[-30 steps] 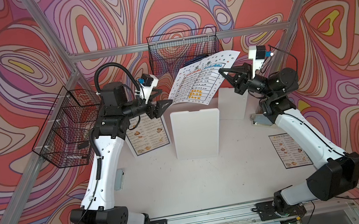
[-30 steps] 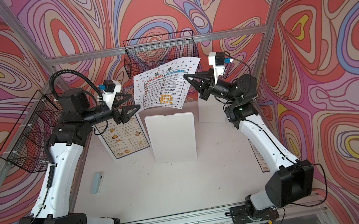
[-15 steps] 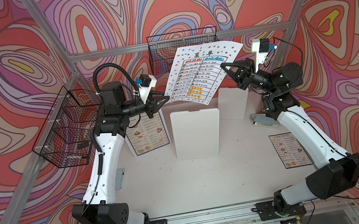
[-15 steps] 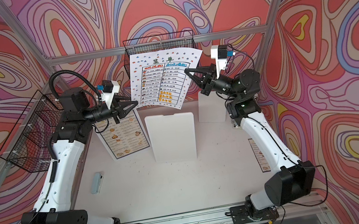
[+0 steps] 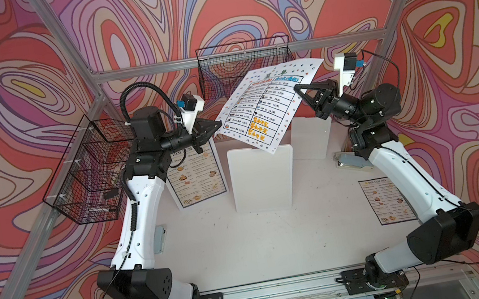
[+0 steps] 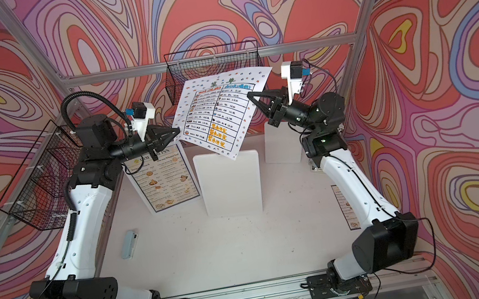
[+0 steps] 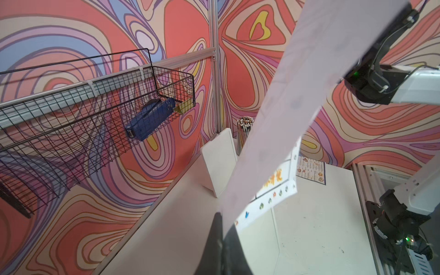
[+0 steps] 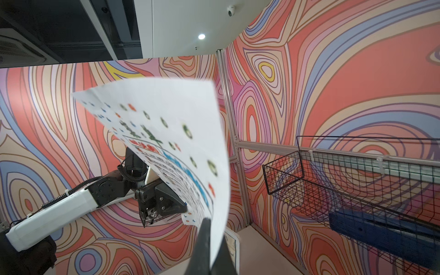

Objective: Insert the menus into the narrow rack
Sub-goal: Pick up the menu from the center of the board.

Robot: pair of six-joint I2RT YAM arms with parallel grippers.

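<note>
On the left wall we see a wire basket [image 5: 86, 174]. Right of it, our left gripper [image 5: 218, 123] is clamped on the lower left edge of the white menu [image 5: 267, 107]. Below that gripper the large blue-bordered menu [image 5: 195, 176] rests on the table [image 5: 247, 246]. The white menu hangs tilted in the air above a white board [image 5: 261, 182], printed side up. Its top edge crosses in front of the back wire rack [image 5: 244, 65] in both top views; we cannot tell whether they touch. Our right gripper [image 5: 296, 87] is pinched shut on the sheet's right edge. Farthest right, the small blue-bordered menu [image 5: 384, 200] lies flat at the table's edge, partly under our right arm.
</note>
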